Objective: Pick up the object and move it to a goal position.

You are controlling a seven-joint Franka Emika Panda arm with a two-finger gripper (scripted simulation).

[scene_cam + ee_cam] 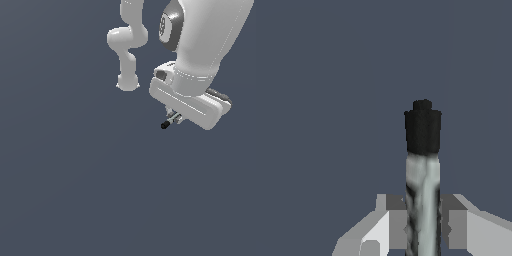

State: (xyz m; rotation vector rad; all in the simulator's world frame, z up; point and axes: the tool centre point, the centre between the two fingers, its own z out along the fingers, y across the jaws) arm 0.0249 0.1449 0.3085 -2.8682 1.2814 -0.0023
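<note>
Plain slate-grey ground fills both views; the gripper [423,227] pinches the pen-like rod [423,170] (black tip poking toward seven o'clock in the exterior view).

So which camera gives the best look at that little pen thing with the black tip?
The wrist view. There the pen stands upright in the frame, its grey shaft pinched between the fingers and its black tip sticking out. In the exterior view only a tiny stub of it pokes from under the gripper.
</note>
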